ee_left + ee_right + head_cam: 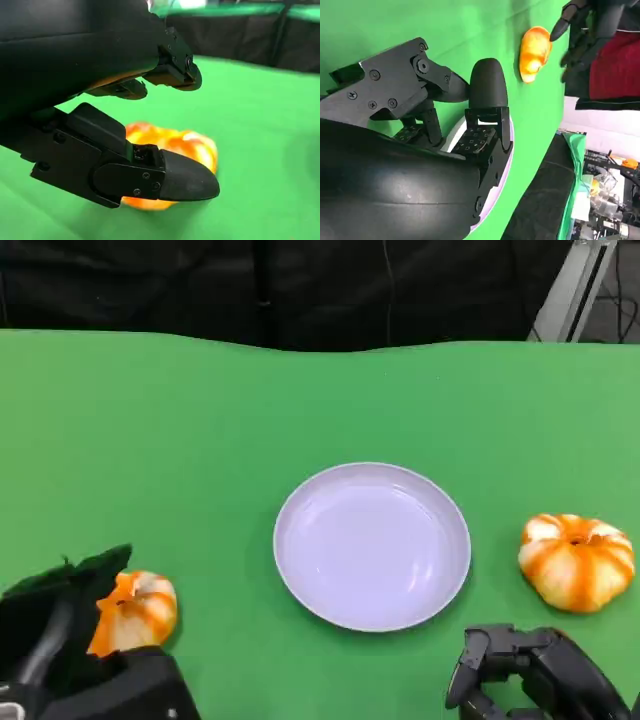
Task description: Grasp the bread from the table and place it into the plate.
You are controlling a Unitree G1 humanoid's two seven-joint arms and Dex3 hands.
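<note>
Now left hand (75, 640), fingers (187, 180) apart, around bread (140, 610).

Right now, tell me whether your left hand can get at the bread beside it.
Probably yes: the left hand already sits around the left bread, fingers either side, nothing between them.

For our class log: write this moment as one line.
left hand: around left bread, still tabled | right hand: idle | plate: empty
</note>
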